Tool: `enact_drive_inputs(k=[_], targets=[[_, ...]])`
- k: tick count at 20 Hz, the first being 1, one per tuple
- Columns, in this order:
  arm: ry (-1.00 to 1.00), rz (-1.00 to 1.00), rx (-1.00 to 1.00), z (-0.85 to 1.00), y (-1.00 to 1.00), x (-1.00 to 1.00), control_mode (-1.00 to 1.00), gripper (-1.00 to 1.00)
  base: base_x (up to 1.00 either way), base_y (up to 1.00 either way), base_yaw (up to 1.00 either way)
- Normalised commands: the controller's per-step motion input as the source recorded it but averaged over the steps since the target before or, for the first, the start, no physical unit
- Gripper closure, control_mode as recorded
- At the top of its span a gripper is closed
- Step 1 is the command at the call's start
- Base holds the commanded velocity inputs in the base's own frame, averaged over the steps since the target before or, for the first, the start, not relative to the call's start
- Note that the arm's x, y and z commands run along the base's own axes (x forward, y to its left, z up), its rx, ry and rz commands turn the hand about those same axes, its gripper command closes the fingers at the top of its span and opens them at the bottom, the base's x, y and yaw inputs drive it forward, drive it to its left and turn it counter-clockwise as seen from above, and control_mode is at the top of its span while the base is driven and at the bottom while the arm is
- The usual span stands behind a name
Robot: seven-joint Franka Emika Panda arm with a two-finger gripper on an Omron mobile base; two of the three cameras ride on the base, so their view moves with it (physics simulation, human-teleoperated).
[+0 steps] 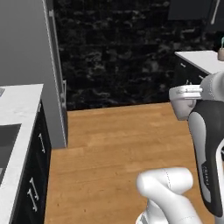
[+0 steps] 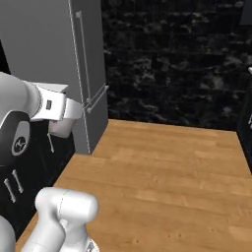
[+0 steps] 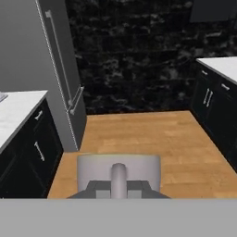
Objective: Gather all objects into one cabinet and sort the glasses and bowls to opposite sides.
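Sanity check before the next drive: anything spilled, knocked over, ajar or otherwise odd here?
Nothing stands out. The wooden floor is bare, with no spills. The grey fridge and the black base cabinets look shut. The gripper is shut on a mug's handle.

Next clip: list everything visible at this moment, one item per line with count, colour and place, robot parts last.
Fridge: one, grey, tall, at left beside the counter, with long vertical bar handles.
Left counter: one, white top over black drawer fronts with silver handles.
Sink: one, dark basin set in the left counter, partly cut off.
Right counter: one, white top over black cabinet fronts, at right.
Utensil pot: one, beige with something teal in it, on the right counter, mostly cut off.
Back wall: black stone texture.
Floor: light wood planks.
Arm: white with dark joints.
Gripper: shut, holding one pale pinkish-grey mug by its handle.
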Motion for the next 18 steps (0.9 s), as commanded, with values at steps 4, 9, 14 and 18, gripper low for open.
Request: enact_drive_inputs(k=[4,9,14,18], targets=[[0.0,0.0,0.0,0.0,0.0,0.0,1.0,1.0,1.0,-0.37,0.0],[0.0,0.0,0.0,0.0,0.0,0.0,1.0,1.0,1.0,-0.48,0.0],[0.0,0.0,0.0,0.0,0.0,0.0,1.0,1.0,1.0,-0.48,0.0],[0.0,0.0,0.0,0.0,0.0,0.0,1.0,1.0,1.0,-0.45,0.0]])
